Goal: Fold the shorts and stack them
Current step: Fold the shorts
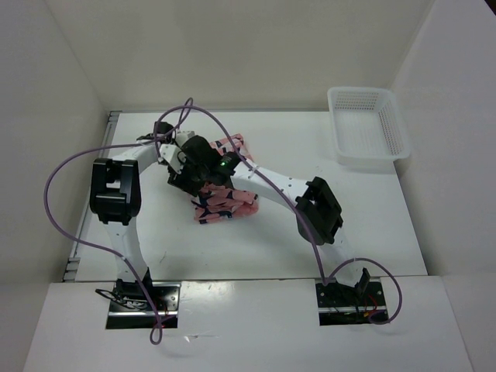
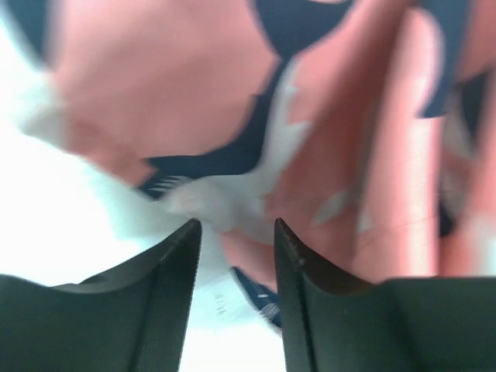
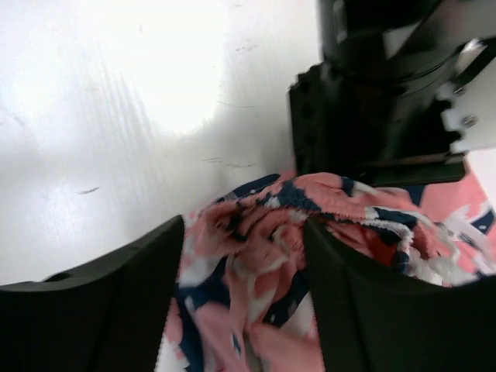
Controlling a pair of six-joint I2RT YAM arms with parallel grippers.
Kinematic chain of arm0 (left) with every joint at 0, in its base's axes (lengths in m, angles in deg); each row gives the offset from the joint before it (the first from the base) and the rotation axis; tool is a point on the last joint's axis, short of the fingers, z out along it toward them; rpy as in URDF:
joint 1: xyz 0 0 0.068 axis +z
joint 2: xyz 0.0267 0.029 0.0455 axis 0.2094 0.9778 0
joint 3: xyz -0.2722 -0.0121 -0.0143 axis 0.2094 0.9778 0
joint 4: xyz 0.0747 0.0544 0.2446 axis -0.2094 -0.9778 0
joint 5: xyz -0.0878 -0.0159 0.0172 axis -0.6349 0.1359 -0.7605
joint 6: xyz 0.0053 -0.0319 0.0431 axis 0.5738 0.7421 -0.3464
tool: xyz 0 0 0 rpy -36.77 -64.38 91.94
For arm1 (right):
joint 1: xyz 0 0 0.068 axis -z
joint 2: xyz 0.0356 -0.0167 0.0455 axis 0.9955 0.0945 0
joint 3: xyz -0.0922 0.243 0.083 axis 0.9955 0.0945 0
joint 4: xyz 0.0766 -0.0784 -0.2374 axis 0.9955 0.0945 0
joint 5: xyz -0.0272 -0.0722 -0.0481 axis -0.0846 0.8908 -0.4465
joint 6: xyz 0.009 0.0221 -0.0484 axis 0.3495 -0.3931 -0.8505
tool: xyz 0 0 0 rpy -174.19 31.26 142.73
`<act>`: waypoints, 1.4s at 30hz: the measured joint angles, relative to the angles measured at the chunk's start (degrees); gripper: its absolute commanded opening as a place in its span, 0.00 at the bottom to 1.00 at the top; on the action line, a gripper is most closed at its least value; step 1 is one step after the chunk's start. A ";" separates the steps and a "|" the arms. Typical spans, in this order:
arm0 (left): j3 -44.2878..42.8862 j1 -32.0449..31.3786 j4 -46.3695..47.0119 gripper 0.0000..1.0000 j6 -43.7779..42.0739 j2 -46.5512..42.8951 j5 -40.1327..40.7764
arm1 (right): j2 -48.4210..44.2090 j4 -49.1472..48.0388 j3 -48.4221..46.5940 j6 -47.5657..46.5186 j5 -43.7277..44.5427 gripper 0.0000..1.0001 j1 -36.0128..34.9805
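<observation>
The coral-pink shorts (image 1: 229, 203) with navy-and-white shapes lie crumpled at the table's middle, partly hidden under both grippers. My right gripper (image 1: 198, 159) is open at a bunched fold of the shorts (image 3: 256, 256), which fills the gap between its fingers (image 3: 244, 225). My left gripper (image 1: 180, 177) is right beside it; the left arm's black body shows in the right wrist view (image 3: 372, 101). In the left wrist view its jaws (image 2: 236, 225) stand partly open, with blurred shorts fabric (image 2: 194, 85) just ahead and only an edge between them.
A white mesh basket (image 1: 364, 128) stands at the table's back right corner. White walls close in the table at the back and sides. Purple cables loop over the left arm (image 1: 116, 194).
</observation>
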 measured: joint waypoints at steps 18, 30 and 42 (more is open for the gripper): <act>-12.44 2.69 -6.88 0.85 -1.18 -11.26 6.49 | -24.59 1.01 18.80 -2.16 -0.87 0.71 3.02; -10.34 -2.16 -8.81 0.59 -1.14 -0.35 4.63 | -22.47 -4.11 39.45 -9.40 4.26 0.57 6.67; -10.10 -1.79 -9.92 0.00 -1.18 1.66 2.34 | -19.32 -11.85 46.45 -9.57 9.25 0.01 8.31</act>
